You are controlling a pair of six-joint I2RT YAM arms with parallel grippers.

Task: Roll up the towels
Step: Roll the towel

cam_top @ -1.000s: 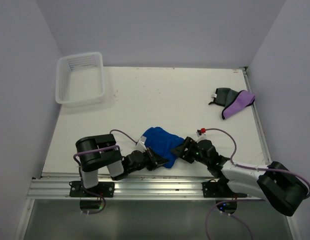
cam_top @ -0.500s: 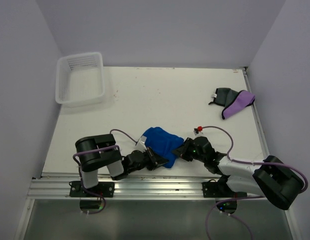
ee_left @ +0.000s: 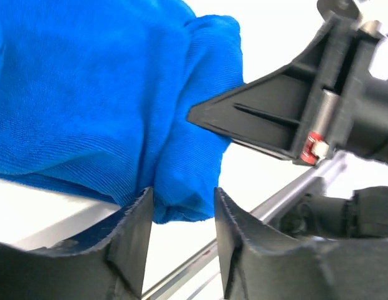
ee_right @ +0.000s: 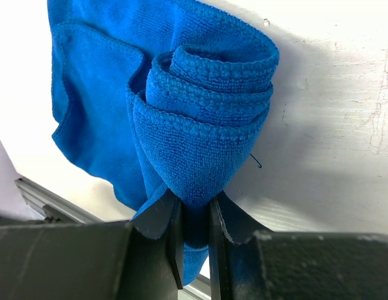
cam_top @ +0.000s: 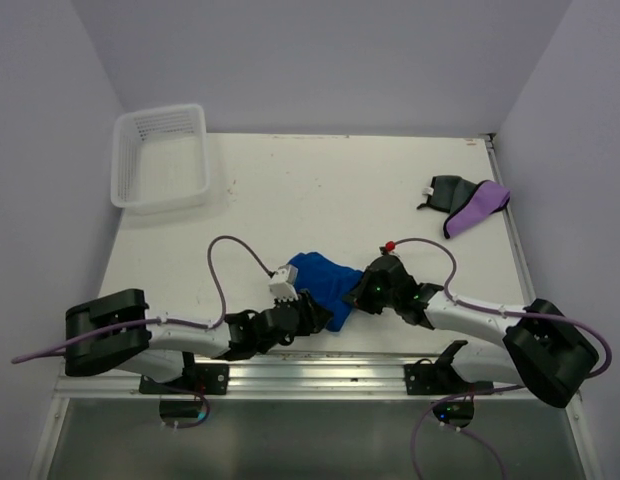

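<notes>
The blue towel (cam_top: 325, 283) lies bunched on the white surface (cam_top: 320, 190) at the lower middle of the overhead frame, close to the near rail, with one arm reaching in at each end of it.

The right pincer (cam_top: 358, 297) is nearly closed on it. In its own wrist view the right pincer (ee_right: 194, 203) has its two dark fingers (ee_right: 158, 215) squeezing a thick fold at the towel's end, and above the pinch the cloth (ee_right: 206, 94) curls into a loose, layered roll that rests on the surface.

The left pincer (cam_top: 312, 308) sits at the towel's lower left edge. From its wrist camera the left pincer (ee_left: 183, 194) has its jaws parted - a hanging lobe of blue cloth (ee_left: 87, 94) comes down into the gap between the tips, filling it without looking squeezed. One black, wedge-shaped finger of the right pincer (ee_left: 263, 122) presses into the towel from the right of that frame.

At the upper right of the overhead frame, well apart from the arms, the purple towel (cam_top: 477, 208) and the dark grey towel (cam_top: 445, 190) lie crumpled and touching - the purple partly over the grey. A white mesh basket (cam_top: 162, 203) stands at the upper left corner of the surface.
</notes>
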